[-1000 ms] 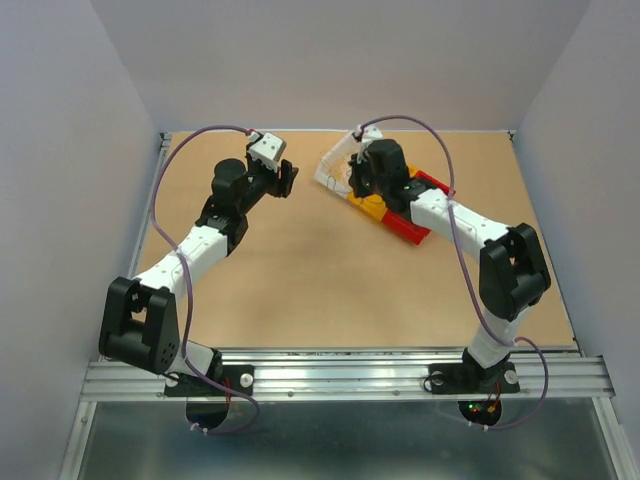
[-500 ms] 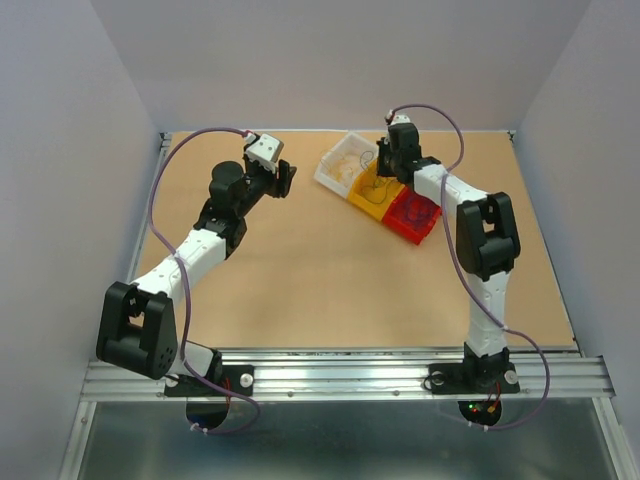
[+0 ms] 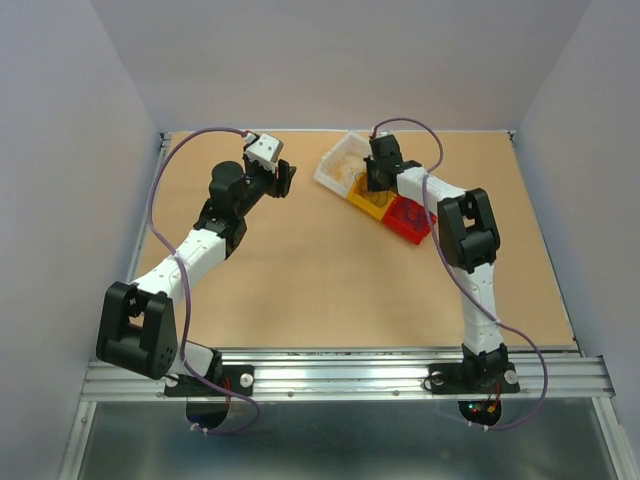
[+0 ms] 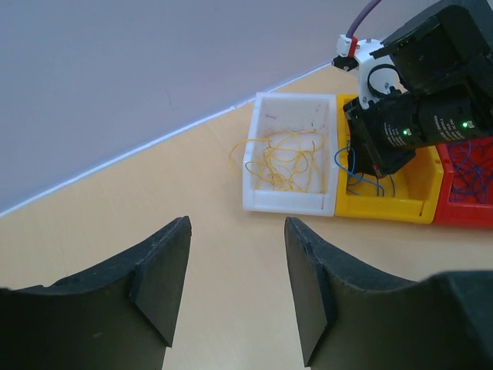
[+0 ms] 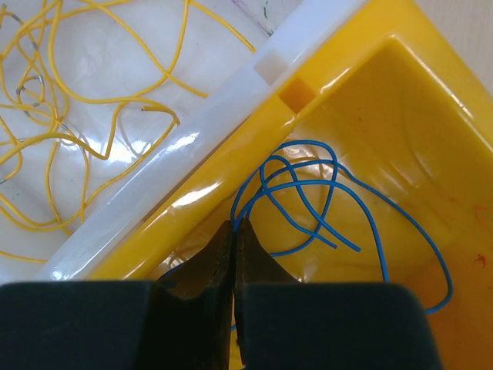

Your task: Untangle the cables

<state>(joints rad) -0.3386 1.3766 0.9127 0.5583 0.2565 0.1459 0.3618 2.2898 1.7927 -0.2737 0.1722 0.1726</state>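
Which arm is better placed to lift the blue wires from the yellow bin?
Right, likely: the right tool sits shut in the yellow bin at the blue wires; the left tool hangs open, away from it.

Jaws closed over yellow bin (image 5: 416, 131), blue wires (image 5: 308, 143) inside, one possibly pinched, yellow wires (image 5: 166, 114) in white bin (image 5: 192, 146)

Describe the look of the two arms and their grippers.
Both arms alternate white links and black joints: left arm, right arm. A lilac cable loops along each. The left gripper and right gripper have black, tapered fingers. Green lights glow on the right arm's black wrist.
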